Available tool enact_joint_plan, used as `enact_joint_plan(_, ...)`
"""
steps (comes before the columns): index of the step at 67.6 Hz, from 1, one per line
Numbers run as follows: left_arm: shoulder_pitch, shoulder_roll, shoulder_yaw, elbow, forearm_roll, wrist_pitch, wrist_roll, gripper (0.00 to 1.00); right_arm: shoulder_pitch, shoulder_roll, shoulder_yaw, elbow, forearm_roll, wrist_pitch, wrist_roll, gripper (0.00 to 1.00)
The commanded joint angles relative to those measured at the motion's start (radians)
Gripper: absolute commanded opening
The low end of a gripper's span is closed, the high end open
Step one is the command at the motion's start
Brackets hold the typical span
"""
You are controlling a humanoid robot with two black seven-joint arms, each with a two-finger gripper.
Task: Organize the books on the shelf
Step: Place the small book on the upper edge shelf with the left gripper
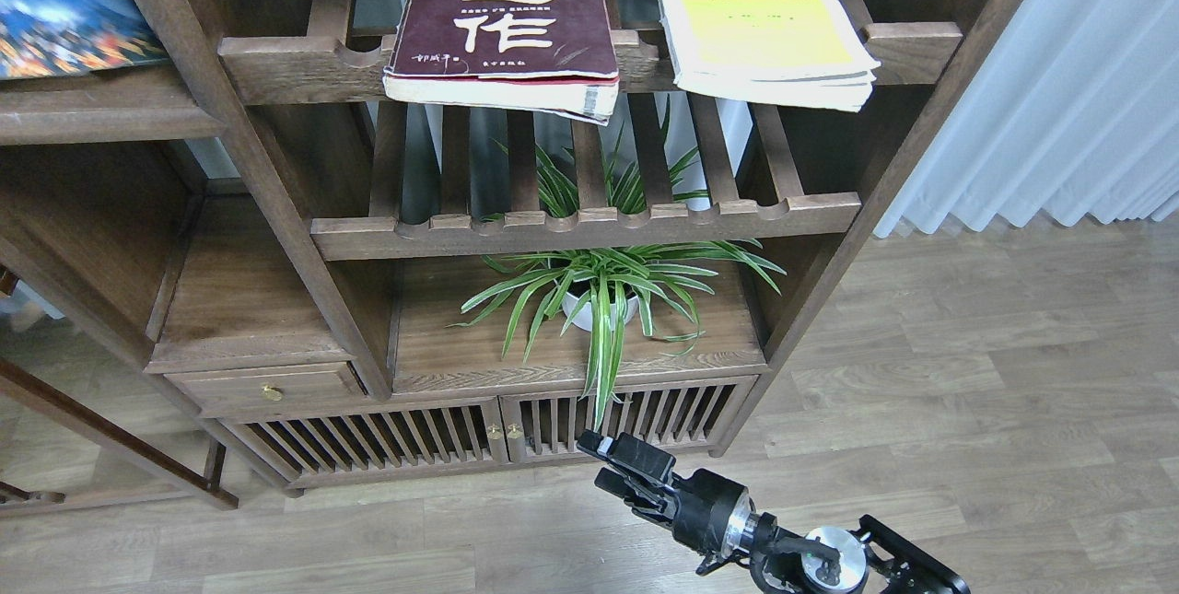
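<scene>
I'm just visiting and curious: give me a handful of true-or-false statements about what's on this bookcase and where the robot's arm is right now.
1. The maroon book lies flat on the top slatted rack. True.
2. The yellow-green book lies left of the maroon one. False: it lies to its right.
3. The right gripper holds a book. False: it holds nothing and hangs low in front of the cabinet doors.
4. A potted plant stands under the lower rack. True.
5. A colourful book rests on the solid shelf at upper left. True.
6. Both arms are in view. False: only the right arm shows.
</scene>
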Motion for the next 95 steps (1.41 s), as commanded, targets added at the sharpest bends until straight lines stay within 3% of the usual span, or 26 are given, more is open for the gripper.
enact_joint_plan(1,-0.003,0.009,0.0,-0.011,0.037,0.0,-0.001,0.81,0.0,0.0,0.0,0.0,0.0,0.0,0.0,1.0)
enact_joint_plan(13,-0.006,0.017,0.003,-0.048,0.066,0.0,0.001,0.9,0.0,0.0,0.0,-0.001,0.0,0.0,0.0,1.0)
enact_joint_plan(38,0.01,0.096,0.009,-0.207,0.121,0.0,0.003,0.94,0.0,0.0,0.002,0.0,0.001,0.0,0.0,1.0)
enact_joint_plan(50,0.049,0.193,0.046,-0.295,0.139,0.0,0.003,0.99,0.0,0.0,0.002,0.0,0.001,0.0,0.0,1.0)
enact_joint_plan(73,0.154,0.317,0.144,-0.414,0.138,0.0,0.001,0.99,0.0,0.0,0.0,0.0,0.001,0.0,0.0,1.0)
enact_joint_plan(95,0.195,0.331,0.23,-0.523,0.141,0.0,0.001,0.99,0.0,0.0,0.002,0.0,0.003,0.0,0.0,1.0)
